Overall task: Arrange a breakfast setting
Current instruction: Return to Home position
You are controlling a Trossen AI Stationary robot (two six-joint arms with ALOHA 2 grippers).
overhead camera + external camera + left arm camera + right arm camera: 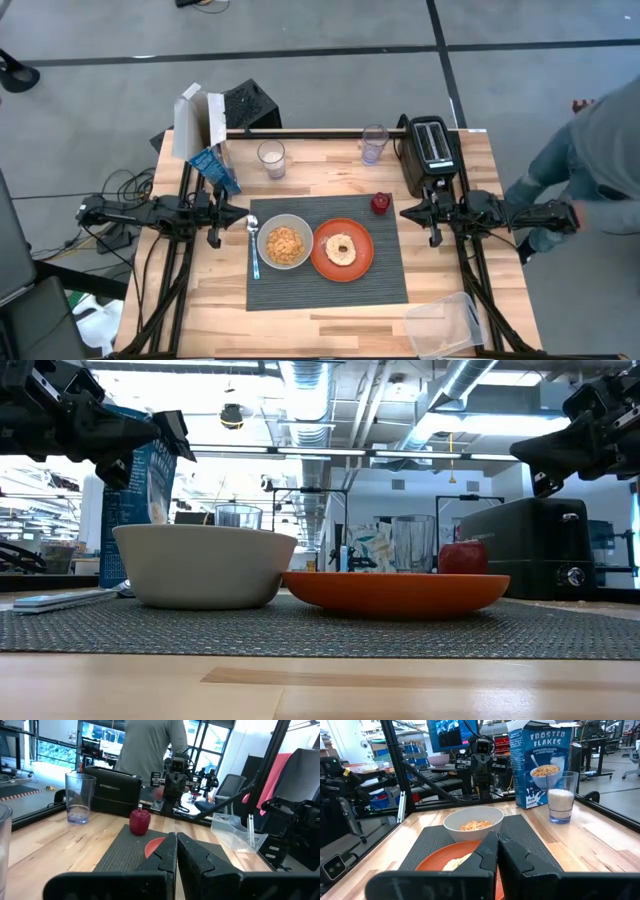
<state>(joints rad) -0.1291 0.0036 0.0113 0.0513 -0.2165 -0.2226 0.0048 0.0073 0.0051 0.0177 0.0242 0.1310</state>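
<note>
A dark grey ribbed placemat [330, 285] lies at the table's middle. On it stand a pale grey bowl [284, 243] holding cereal and a red-orange plate [342, 250] with a bagel. A metal spoon [253, 245] lies left of the bowl. A small red round item [380, 203] sits at the mat's far right corner. My left gripper [244, 215] is shut and empty above the mat's left edge. My right gripper [404, 212] is shut and empty right of the red item.
A black toaster [431, 150] stands at the far right. Two clear glasses [271, 158] [373, 143] and a cereal box [205, 140] stand along the far edge. A clear plastic container [443, 325] sits at the near right corner. A person [590, 160] stands right of the table.
</note>
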